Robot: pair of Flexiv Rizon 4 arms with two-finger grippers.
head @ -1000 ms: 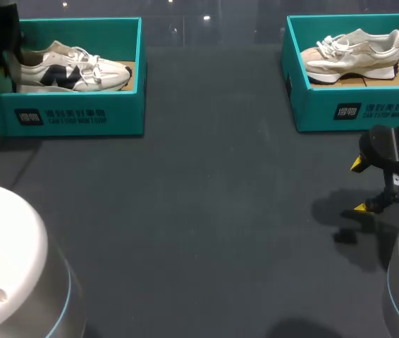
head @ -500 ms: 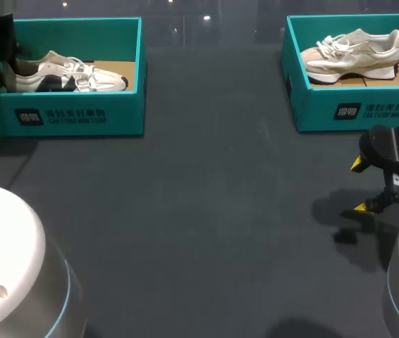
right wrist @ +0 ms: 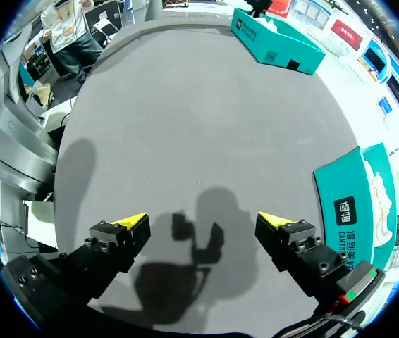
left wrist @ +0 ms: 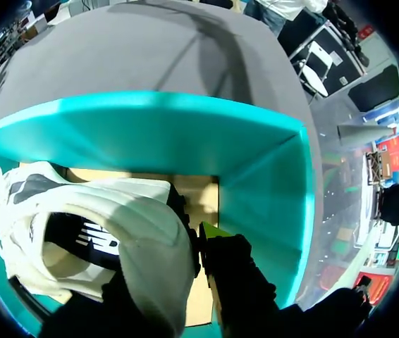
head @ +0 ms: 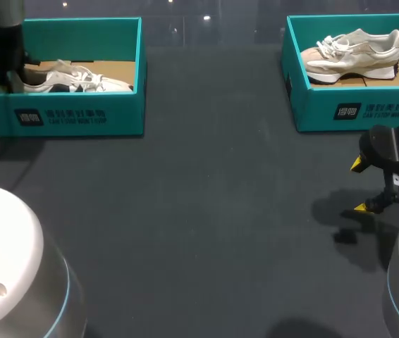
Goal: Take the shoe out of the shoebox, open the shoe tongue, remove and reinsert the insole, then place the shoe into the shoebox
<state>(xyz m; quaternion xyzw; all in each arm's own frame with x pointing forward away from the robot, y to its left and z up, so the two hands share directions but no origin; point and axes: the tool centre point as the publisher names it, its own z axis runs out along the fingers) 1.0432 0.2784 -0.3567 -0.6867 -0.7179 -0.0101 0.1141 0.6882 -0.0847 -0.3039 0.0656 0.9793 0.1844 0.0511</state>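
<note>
A: While the left gripper [head: 5, 76] sits down in the left box [head: 72, 116], what's it actually got?

B: The shoe [head: 80, 79], pretty sure. The white heel's pinched between its fingers, and only one yellow tip shows in the wrist view, right against the heel. The shoe lies low on the cardboard floor, toe toward the box's right wall.

A: And the right gripper [right wrist: 201, 224]?

B: Spread wide, holding nothing, hanging over the table [head: 206, 197] near the right box [head: 354, 113]. A second shoe [head: 354, 51] lies in that one.
</note>
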